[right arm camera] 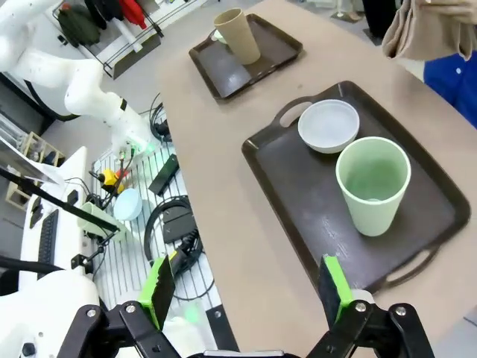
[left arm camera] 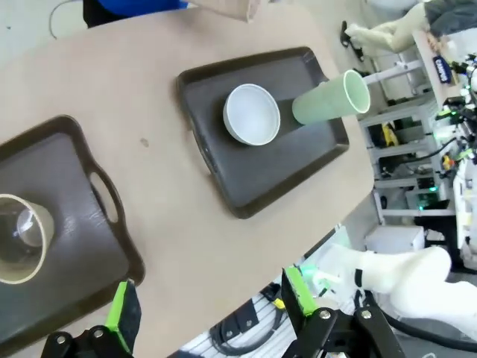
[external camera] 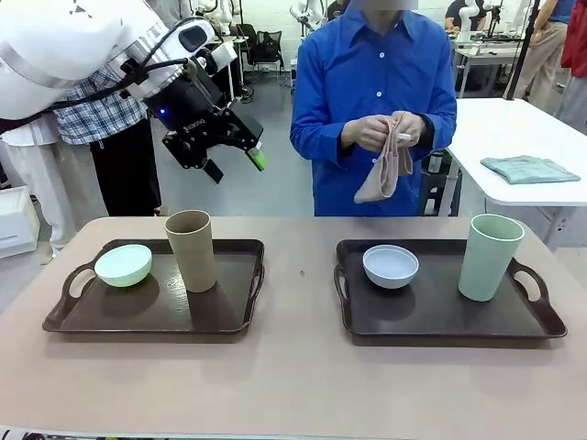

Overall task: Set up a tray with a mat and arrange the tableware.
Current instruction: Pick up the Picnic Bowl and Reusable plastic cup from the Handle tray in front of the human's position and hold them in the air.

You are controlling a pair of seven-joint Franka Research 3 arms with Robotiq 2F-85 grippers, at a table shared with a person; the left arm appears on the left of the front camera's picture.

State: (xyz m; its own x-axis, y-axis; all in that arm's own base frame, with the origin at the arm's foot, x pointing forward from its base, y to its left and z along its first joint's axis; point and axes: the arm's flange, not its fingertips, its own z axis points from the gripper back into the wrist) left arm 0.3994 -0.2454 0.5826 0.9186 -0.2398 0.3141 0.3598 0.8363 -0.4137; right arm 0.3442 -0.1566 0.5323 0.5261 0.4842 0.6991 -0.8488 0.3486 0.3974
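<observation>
Checking the jaws first: are they holding anything?

No. The left jaws hang spread and empty, high over the left tray [external camera: 220,307]. The right jaws stand spread and empty too, well clear of the right tray [external camera: 431,316].

And the tableware?

On the left tray the mint bowl [external camera: 124,265] sits at nine o'clock, with the tan cup [external camera: 192,249] just beside it toward three. On the right tray the white bowl [external camera: 391,266] is at nine and the pale green cup [external camera: 491,257] at three. The mat [external camera: 385,174] is folded in the person's hands [external camera: 371,135], beyond the bench [external camera: 293,385].

So what could go wrong?

Both trays are occupied, so laying a mat probably means lifting things out first. The tall cups look easy to tip if a jaw clips a rim. Reaching for the mat would also bring an arm close to those hands.
</observation>
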